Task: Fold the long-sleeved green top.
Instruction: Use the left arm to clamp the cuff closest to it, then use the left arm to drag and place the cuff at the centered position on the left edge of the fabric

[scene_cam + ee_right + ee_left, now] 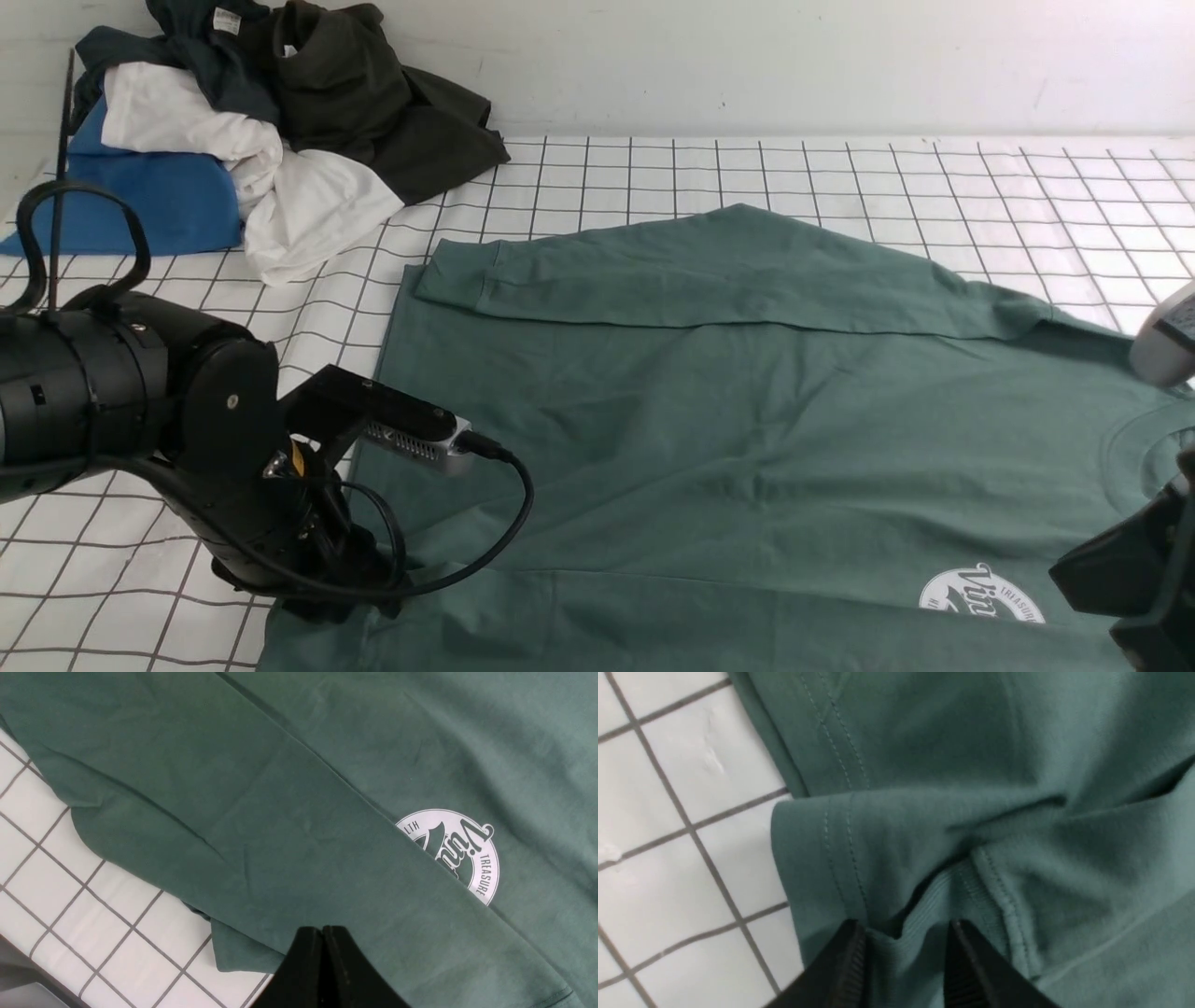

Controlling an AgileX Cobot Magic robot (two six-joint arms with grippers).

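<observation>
Mostly flat, the large green long-sleeved top [709, 401] of muted sage cotton lies front up over most of the bench's depth, a surface covered in white cloth with a dark grid. Its ribbed crew collar [1148, 457] points to the bench's right edge and its hem to the left. The far sleeve [709, 271] is folded in over the body and runs along the top's far side. The near sleeve [280, 835] is folded in along the top's near side and covers part of the round white printed logo [453, 854].

At the top's near-left corner the left gripper [905, 927] stands low over the fabric. Its jaws are spread, with the ribbed cuff [924, 914] lying in the gap between them; whether the pads touch the cloth cannot be told. Layers of hem with double stitching bunch just beyond it.

The right gripper [322, 928] is over the near sleeve, close to the bench's near edge and near the logo. Its two black fingers are pressed together with nothing seen between them; whether the tips touch the sleeve cannot be told.

Close to the top, in the bench's far-left corner, sits a loose heap: a bright blue garment [159, 201], a crumpled white garment [280, 196] and dark garments [373, 103] on it, against the white wall [794, 65].
</observation>
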